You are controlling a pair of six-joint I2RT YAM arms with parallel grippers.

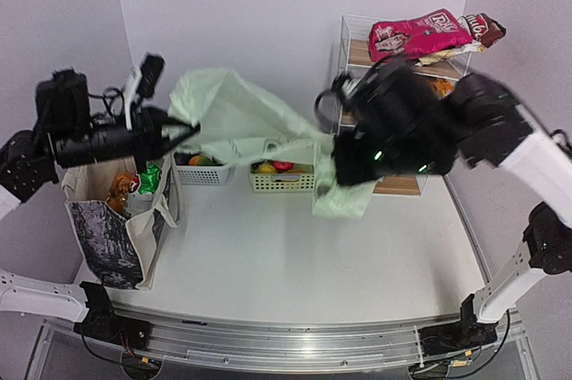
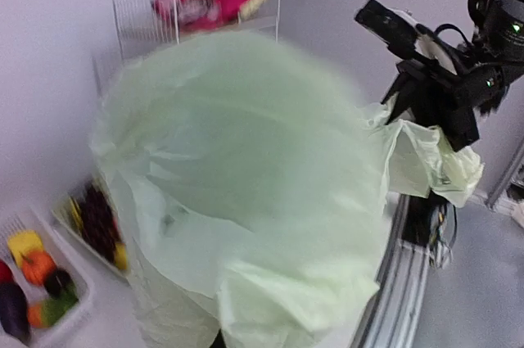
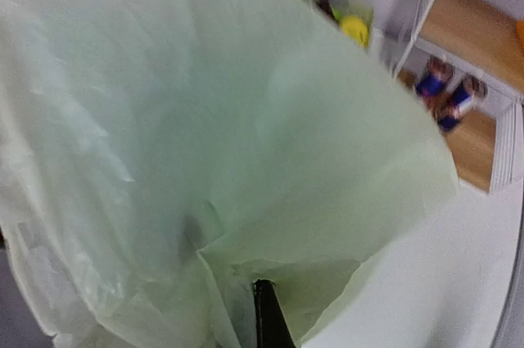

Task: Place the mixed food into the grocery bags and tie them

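Observation:
A thin pale-green plastic bag [image 1: 241,116] hangs stretched in the air between both arms. My left gripper [image 1: 183,130] is shut on its left end. My right gripper [image 1: 338,167] is shut on its right end, where a flap droops toward the table. In the left wrist view the bag [image 2: 246,184] hides my own jaws. In the right wrist view the bag [image 3: 205,119] drapes over a dark fingertip [image 3: 264,307]. The beige tote [image 1: 112,241] stands at the left, holding an orange packet [image 1: 119,190] and a green-white packet [image 1: 149,179].
A white basket [image 1: 204,173] and a cream basket [image 1: 281,181] with toy fruit stand at the back, behind the bag. A wire shelf [image 1: 357,49] at the back right carries a pink snack packet [image 1: 416,34]; drink cans [image 3: 446,94] stand on its lower board.

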